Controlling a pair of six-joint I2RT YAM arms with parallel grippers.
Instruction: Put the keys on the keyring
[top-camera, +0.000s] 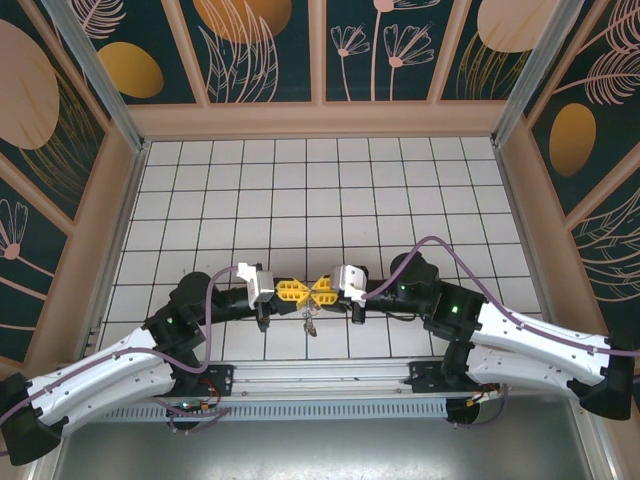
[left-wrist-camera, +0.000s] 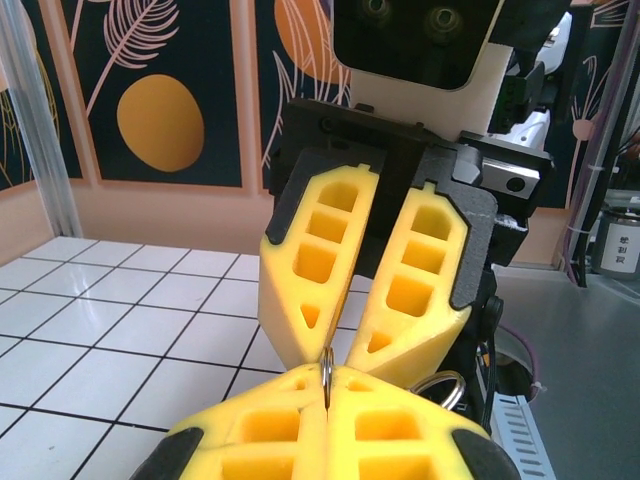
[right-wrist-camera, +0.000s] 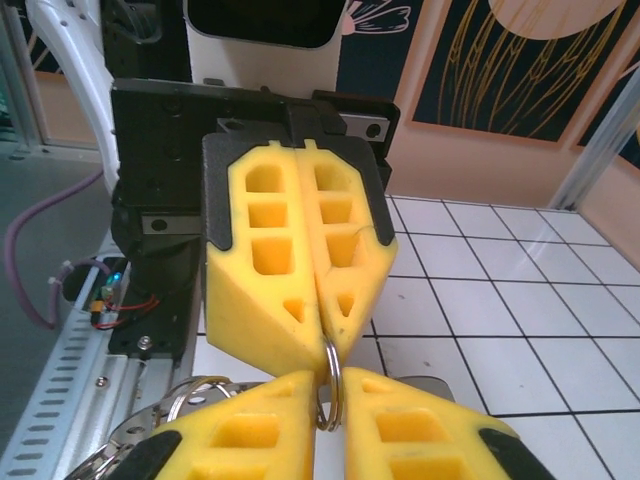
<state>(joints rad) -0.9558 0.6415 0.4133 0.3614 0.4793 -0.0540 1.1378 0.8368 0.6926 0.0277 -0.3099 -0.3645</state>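
Both grippers meet tip to tip above the tiles near the front edge. Between them a small silver split ring, the keyring, stands on edge. My left gripper is shut on the keyring, pinching its rim. My right gripper comes from the opposite side. Its yellow fingers converge in a V onto the same keyring, one pad on each face. A small bunch of silver metal pieces, apparently the keys, hangs below the fingertips. With it hangs a second ring.
The white tiled floor stretches behind the grippers to patterned walls. The arms' mounting rail runs just in front of and below the hanging bunch. Cables loop over both wrists.
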